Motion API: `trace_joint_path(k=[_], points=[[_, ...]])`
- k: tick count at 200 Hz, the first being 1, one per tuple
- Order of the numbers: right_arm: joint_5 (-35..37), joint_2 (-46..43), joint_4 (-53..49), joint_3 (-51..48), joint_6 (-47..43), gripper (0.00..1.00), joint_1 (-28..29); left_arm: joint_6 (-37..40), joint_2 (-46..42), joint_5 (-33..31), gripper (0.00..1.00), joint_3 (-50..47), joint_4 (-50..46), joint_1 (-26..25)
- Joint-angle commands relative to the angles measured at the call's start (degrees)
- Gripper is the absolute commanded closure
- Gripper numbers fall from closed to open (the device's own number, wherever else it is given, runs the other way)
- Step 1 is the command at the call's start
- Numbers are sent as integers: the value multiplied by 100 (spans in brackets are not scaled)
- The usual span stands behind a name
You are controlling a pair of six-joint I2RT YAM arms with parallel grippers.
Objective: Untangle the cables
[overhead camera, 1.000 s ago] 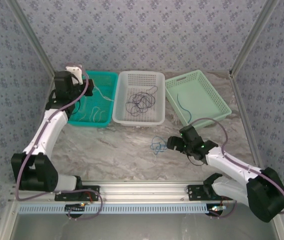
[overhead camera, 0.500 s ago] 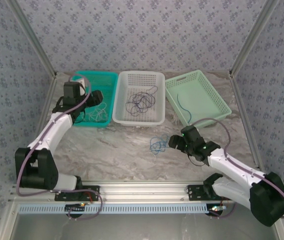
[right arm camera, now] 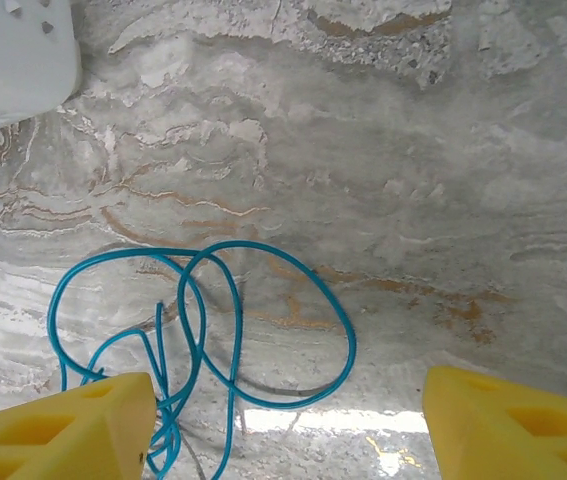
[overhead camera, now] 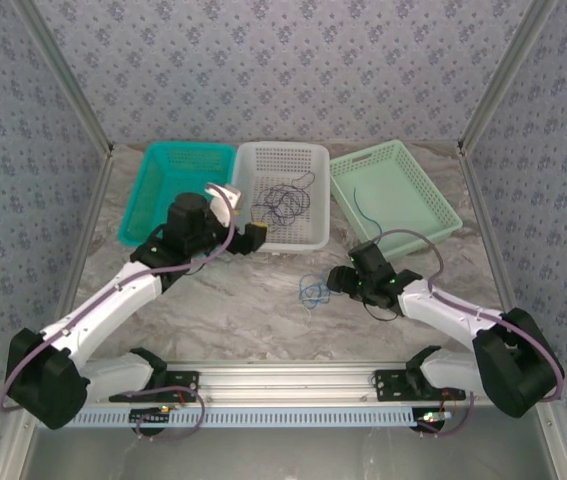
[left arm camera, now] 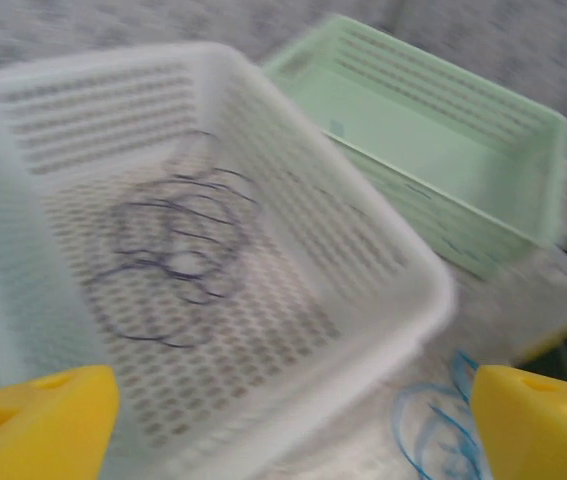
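Observation:
A loose tangle of blue cables (overhead camera: 311, 290) lies on the marble table in front of the white basket (overhead camera: 315, 240). In the right wrist view the blue loops (right arm camera: 203, 330) spread between and ahead of my right gripper (right arm camera: 288, 430); it is open, low over the table, and its left fingertip (right arm camera: 63, 430) is beside the knot. From above, the right gripper (overhead camera: 335, 281) sits just right of the tangle. Dark purple-black cables (left arm camera: 173, 250) rest looped inside the white basket (left arm camera: 363, 330). My left gripper (overhead camera: 259, 234) hovers open at that basket's front-left, holding nothing.
A teal basket (overhead camera: 153, 190) stands at the back left and a pale green basket (overhead camera: 443, 215) at the back right, holding one blue cable (overhead camera: 368, 210). The left arm crosses the table's left half. The basket fronts hem in the tangle from behind.
The left arm swung from the teal basket rightward to the white basket's front. The right gripper crept left, closer to the blue tangle.

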Motion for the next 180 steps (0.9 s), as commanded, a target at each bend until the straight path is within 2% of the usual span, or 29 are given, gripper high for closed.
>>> trace_joint_path(k=[1,26,62,88,130,180], points=[[100,-210,-73,51,-2,26,47,723,38,1174,14,-80,-245,-330],[322,-498,-257,-31,23,24,18,767,294,1375,18,-140,-300,-850],[220,-818,-469,-45,-207,23,-159,1080,1256,1081,22,425,-804,-1629],[245,-1014,-860,71,-610,25,-235,1222,2100,1104,32,1031,-1272,-1855],[316,-1502,-1204,-35,-764,26,-490,1601,2862,834,33,1606,-1652,-2312],[258,-2079,-1401,-248,-734,24,-837,1752,3440,729,38,1892,-1961,-2468]])
